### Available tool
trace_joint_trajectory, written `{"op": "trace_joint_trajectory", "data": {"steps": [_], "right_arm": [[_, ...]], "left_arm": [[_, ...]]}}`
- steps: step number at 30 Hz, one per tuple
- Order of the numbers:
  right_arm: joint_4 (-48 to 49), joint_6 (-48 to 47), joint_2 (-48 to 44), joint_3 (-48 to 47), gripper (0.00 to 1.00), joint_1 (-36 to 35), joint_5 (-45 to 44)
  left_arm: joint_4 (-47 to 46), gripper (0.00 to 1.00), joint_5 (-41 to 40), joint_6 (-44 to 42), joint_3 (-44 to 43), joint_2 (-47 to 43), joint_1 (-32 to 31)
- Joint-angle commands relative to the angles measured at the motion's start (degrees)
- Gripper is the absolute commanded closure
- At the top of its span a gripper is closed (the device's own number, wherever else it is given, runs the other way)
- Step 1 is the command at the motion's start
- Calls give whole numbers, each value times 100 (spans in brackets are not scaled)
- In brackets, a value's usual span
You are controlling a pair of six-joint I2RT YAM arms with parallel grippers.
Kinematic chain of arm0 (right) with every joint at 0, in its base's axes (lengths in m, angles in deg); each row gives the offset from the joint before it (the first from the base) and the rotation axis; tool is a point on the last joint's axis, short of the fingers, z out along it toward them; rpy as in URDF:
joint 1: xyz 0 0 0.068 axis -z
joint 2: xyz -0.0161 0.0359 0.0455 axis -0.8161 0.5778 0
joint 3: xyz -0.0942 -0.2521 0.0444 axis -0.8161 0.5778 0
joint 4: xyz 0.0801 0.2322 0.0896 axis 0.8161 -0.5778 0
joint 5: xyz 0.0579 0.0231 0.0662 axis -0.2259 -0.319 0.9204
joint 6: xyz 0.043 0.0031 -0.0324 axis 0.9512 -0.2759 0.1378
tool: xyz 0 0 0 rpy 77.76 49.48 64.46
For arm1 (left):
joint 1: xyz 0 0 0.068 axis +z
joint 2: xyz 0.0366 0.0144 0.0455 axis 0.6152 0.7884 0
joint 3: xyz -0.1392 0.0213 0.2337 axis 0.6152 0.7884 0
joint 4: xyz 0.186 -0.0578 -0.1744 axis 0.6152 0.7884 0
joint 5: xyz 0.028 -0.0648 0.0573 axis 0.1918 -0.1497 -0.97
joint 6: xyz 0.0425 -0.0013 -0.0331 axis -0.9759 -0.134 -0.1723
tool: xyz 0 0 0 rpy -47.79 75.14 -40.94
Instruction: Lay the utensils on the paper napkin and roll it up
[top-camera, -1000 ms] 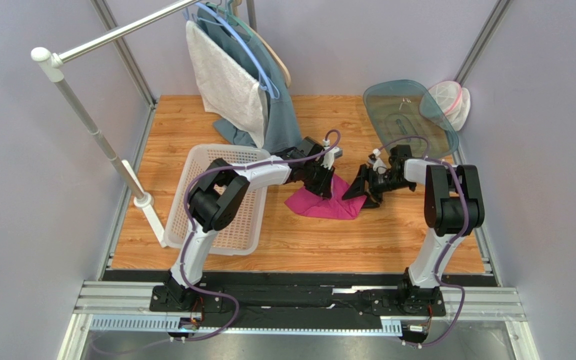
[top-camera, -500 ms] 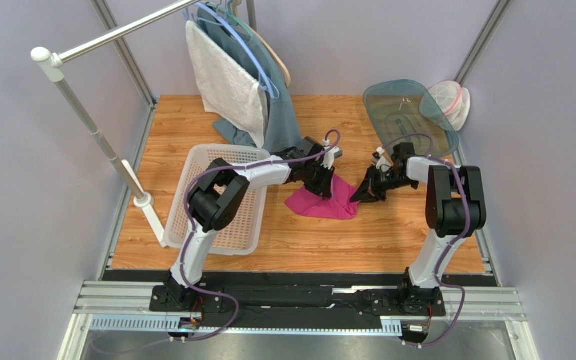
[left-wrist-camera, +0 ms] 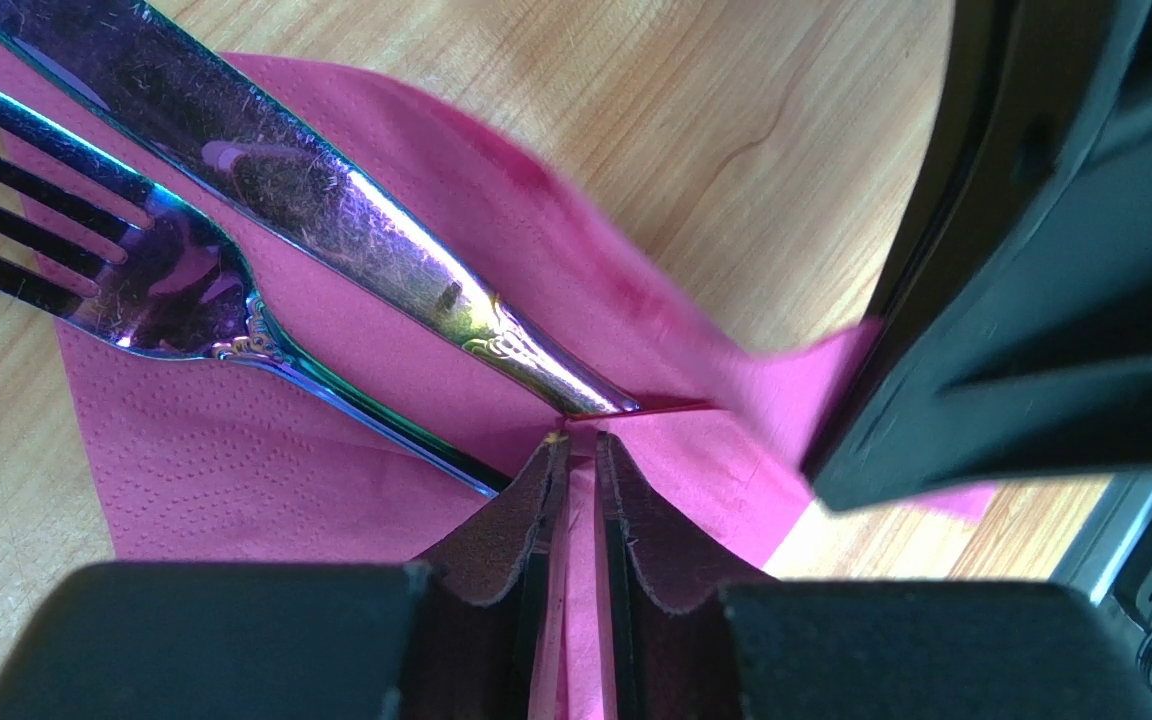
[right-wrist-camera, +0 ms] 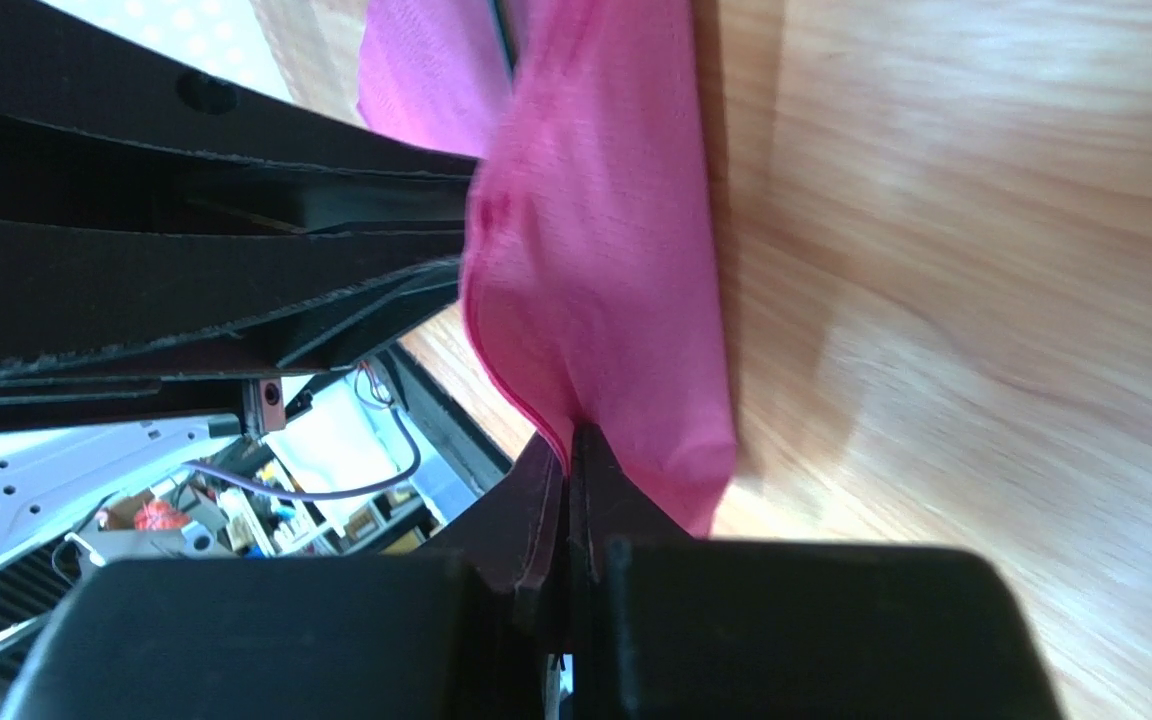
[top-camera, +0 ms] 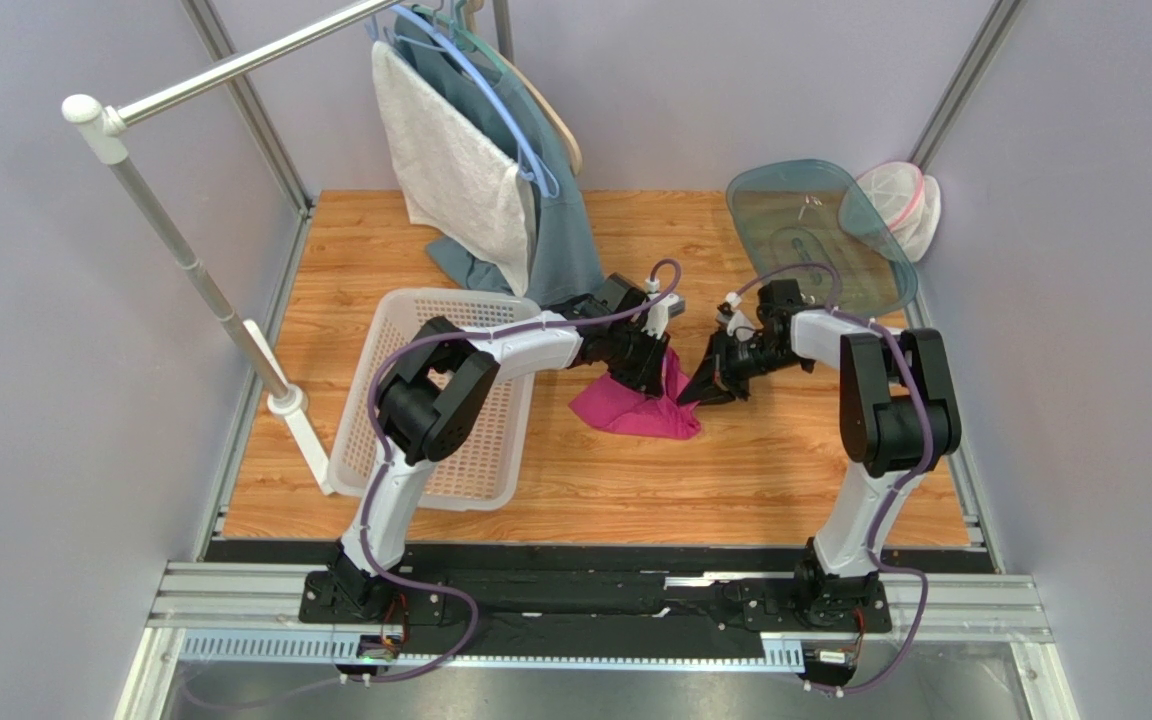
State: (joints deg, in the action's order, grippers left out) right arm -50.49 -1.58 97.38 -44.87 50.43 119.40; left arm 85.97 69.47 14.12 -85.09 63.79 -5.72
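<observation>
Fingers of the left gripper (left-wrist-camera: 578, 450) press almost together on a fold of the paper napkin (left-wrist-camera: 237, 450), the magenta sheet running up between their pads in the left wrist view. Opposite it, the right gripper (right-wrist-camera: 570, 443) is closed tight on another edge of the same napkin (right-wrist-camera: 612, 270), lifting that side off the wooden table (top-camera: 778, 465) so the paper curves upward toward the left arm's dark fingers. Seen from above, the two grippers (top-camera: 642, 360) (top-camera: 692, 390) meet nose to nose over the middle of the table, the napkin (top-camera: 635, 408) crumpled beneath and between them. Two of the utensils lie on the flat part of the sheet: an iridescent purple knife (left-wrist-camera: 327, 225) and, just beside it, a fork (left-wrist-camera: 162, 278) of the same finish, their handles converging toward the left fingertips, where the napkin's fold covers the ends. A white basket (top-camera: 495, 450) sits on the table to the left, near the napkin but apart from it.
</observation>
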Motion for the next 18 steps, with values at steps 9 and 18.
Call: {"op": "trace_joint_trajectory", "data": {"steps": [9, 18], "right_arm": [[332, 333, 543, -379, 98, -346, -336], [288, 263, 754, -431, 99, -373, -758]], "left_arm": [[-101, 80, 110, 114, -130, -134, 18], [-154, 72, 304, 185, -7, -687, 18]]}}
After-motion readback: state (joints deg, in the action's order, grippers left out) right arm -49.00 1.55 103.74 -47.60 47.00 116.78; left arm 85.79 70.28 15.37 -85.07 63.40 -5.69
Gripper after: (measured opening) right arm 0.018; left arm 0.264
